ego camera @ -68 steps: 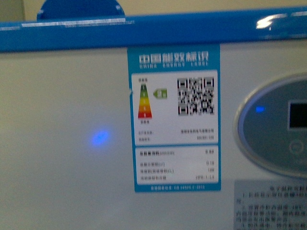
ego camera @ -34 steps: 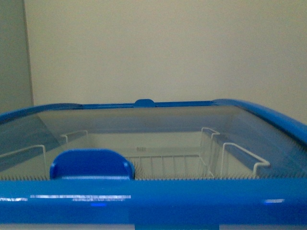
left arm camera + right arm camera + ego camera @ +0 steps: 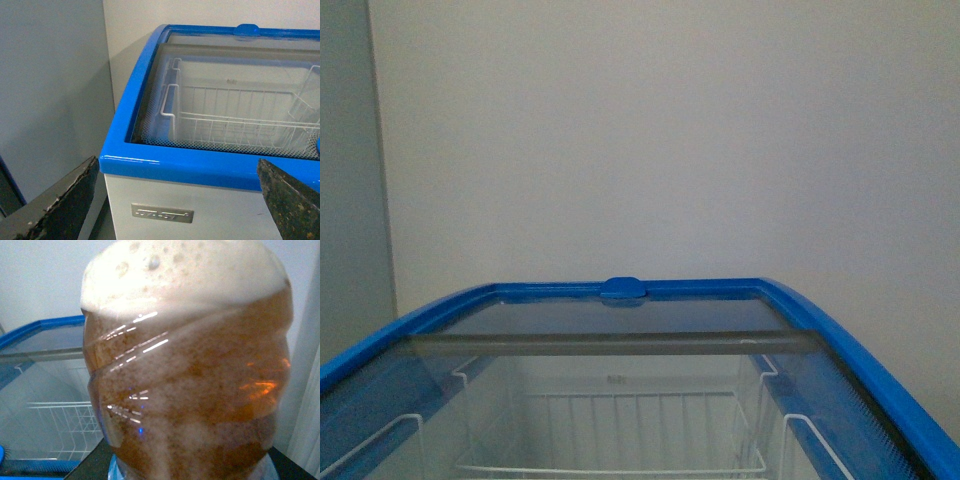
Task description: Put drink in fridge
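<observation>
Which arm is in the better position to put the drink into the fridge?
Right. The drink bottle fills its wrist view, apparently in its grasp, with the fridge beyond. The left gripper is open and empty, facing the fridge front.

Front view: dim, flat, even light. The plain pale wall (image 3: 670, 150) has a grey cast, with mild softness overall and no hard shadows. Left wrist view: brighter and sharper, with a thin glare line on the blue top rim of the white chest freezer (image 3: 200, 167). Right wrist view: the clear plastic bottle of amber foamy drink (image 3: 190, 390) sits too close and is blurred. White glare streaks and an orange glint cross it, and the foam is overexposed.
</observation>
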`<action>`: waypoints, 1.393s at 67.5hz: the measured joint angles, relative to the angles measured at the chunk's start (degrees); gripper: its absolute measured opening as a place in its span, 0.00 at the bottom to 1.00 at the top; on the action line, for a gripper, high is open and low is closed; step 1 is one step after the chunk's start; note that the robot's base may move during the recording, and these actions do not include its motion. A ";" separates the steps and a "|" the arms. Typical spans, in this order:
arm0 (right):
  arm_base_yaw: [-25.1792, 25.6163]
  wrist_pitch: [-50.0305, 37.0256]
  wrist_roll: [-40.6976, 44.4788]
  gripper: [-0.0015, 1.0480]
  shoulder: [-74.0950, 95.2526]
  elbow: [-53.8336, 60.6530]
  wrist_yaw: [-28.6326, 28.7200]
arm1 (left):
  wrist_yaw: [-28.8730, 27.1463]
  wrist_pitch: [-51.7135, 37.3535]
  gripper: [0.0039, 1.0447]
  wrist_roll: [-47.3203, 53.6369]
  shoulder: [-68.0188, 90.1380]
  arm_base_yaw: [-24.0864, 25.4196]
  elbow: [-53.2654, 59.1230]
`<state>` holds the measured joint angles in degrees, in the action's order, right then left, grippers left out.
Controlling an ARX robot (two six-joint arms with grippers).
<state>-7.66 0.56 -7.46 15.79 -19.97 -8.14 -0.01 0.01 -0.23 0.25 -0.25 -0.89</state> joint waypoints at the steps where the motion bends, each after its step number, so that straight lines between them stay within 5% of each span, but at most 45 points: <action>1: 0.00 0.00 0.00 0.38 0.00 -0.02 0.00 | 0.00 0.00 0.92 0.00 0.00 0.00 0.00; 6: 0.00 0.00 0.00 0.38 0.00 0.00 0.00 | 1.42 0.74 0.92 -0.79 0.61 0.57 -0.20; 11: 0.00 0.00 0.02 0.38 0.00 0.00 -0.13 | 17.57 -0.15 0.92 -6.86 11.47 6.78 -3.26; 17: -0.09 0.00 0.00 0.38 -0.02 0.00 0.02 | 30.27 -14.19 0.92 -6.23 32.00 11.26 -8.07; 24: -0.09 0.00 0.02 0.38 -0.02 0.00 -0.11 | 39.80 -26.45 0.92 5.75 51.28 11.39 -13.66; 43: -0.09 0.00 0.00 0.38 -0.02 0.00 -0.02 | 57.24 -30.12 0.92 42.86 75.17 9.51 -28.00; 65: -0.09 0.00 0.00 0.38 -0.02 -0.02 -0.02 | 59.12 2.23 0.92 69.68 82.47 1.53 -43.89; 94: -0.09 0.00 0.02 0.38 -0.02 0.00 -0.02 | 52.76 11.96 0.92 80.15 89.11 -4.35 -51.52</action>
<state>-7.75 0.56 -7.44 15.77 -19.97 -8.16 52.75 11.97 79.92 89.36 -4.60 -52.40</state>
